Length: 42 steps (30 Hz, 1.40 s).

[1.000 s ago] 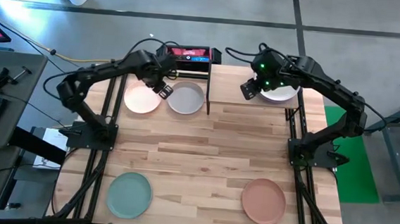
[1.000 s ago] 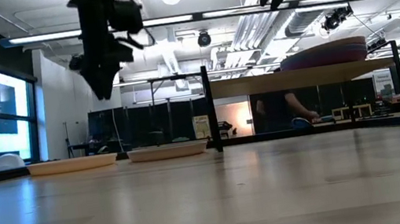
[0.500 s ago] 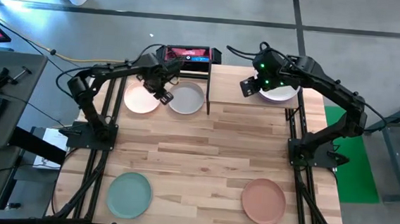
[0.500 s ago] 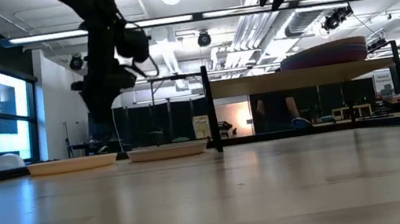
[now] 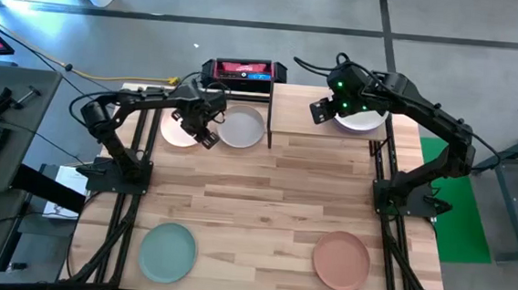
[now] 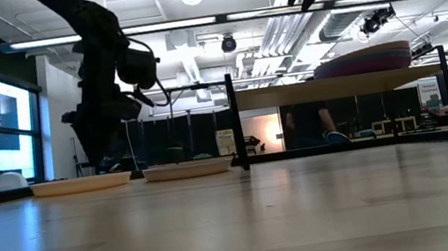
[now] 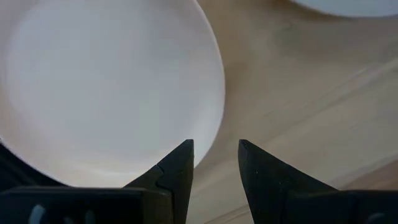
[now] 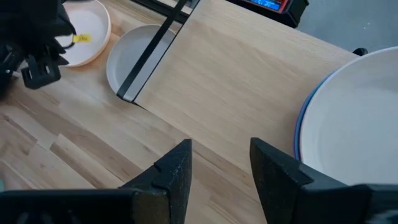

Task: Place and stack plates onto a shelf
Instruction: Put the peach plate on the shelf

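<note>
1. Left gripper, fingers released, hangs at the pale pink plate on the table: approach step.
2. Next, judged: straddle its rim and clench.
3. Right gripper, fingers released and empty, hovers over the shelf beside the plate stack.

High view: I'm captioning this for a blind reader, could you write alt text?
Seen from above, the left gripper hangs open at the edge of a pale pink round plate beside a grey-white round plate on the wooden table. The open right gripper hovers over the light-wood shelf holding a white-topped plate stack. A teal-green plate and a tan-brown plate sit near the front.
</note>
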Tool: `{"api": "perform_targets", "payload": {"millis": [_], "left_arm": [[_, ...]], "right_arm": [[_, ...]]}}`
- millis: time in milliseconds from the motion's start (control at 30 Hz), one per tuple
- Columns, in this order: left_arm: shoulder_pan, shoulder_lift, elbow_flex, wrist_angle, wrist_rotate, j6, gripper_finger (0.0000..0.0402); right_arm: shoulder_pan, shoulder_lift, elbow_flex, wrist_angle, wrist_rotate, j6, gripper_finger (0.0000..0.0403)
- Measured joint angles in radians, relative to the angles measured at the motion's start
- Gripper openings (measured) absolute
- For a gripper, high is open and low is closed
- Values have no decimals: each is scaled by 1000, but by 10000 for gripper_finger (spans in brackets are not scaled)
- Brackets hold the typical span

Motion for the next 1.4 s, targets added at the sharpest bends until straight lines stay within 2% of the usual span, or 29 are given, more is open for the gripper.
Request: {"api": "perform_targets", "payload": {"millis": [467,733,1400], "left_arm": [[-27,1,-106,109,5,-29,117],[-26,1,-110,148,-22,-14,117],[3,23,-110,159,-1,41,117]], "right_arm": [[0,0,0,-1,-4,16,142],[0,0,0,-2,-7,16,142],[0,0,0,-2,-11,26,142]]}}
